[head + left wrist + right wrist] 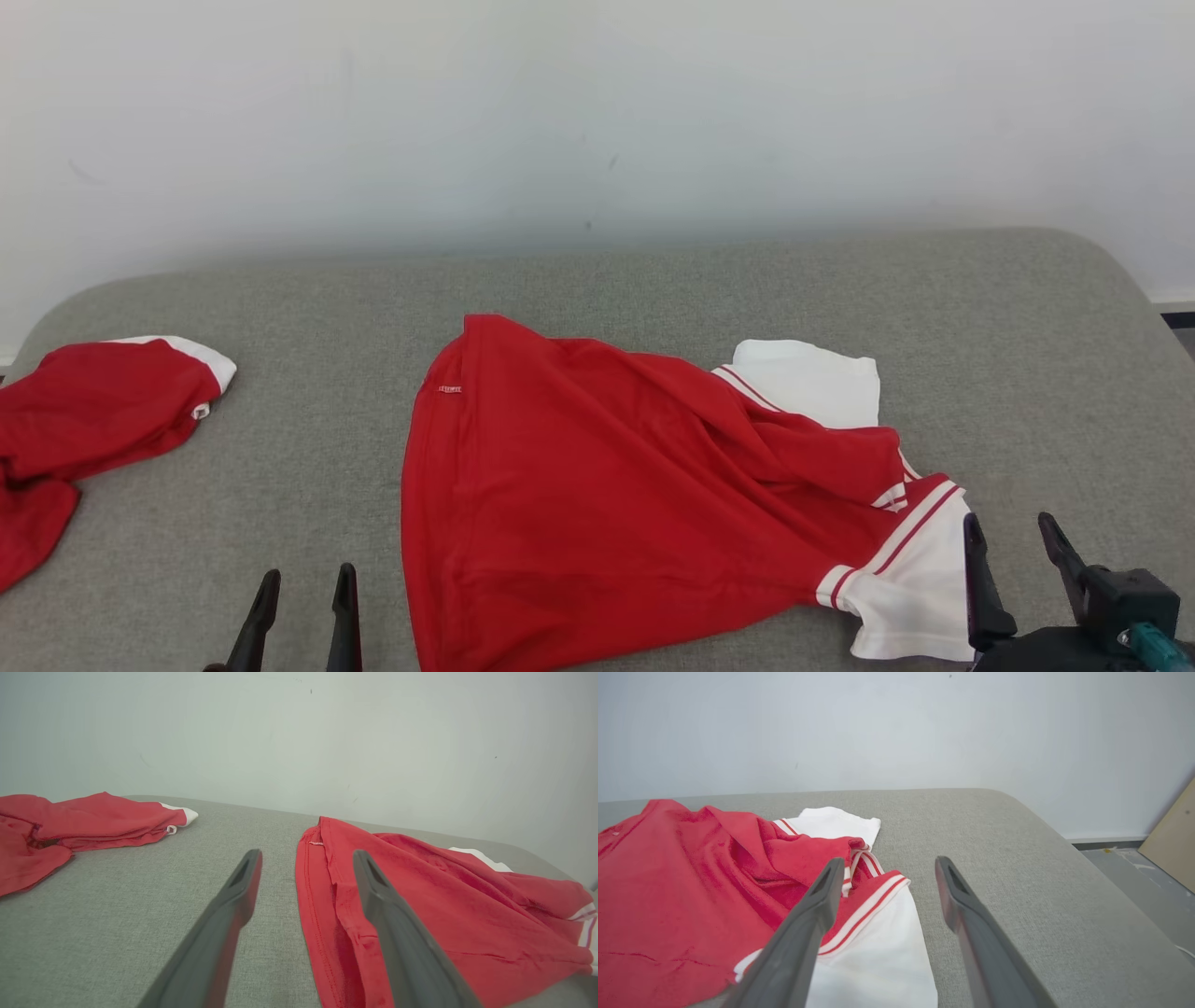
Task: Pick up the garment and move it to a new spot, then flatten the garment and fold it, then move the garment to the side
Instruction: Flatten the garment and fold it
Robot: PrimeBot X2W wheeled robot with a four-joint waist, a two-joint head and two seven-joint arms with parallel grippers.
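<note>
Grey padded surface [653,280], white wall [597,112] behind: spare red top [84,420] at 9 o'clock; left gripper [309,571] at 7, fingers wide, empty; garment [607,485] rumpled at centre; right gripper [1008,519] at 4, fingers wide, empty, beside its white sleeve [920,597]. Step, prob.: flattening; next needs grips on opp. edges. Count: 2 red tops, 2 grippers.
</note>
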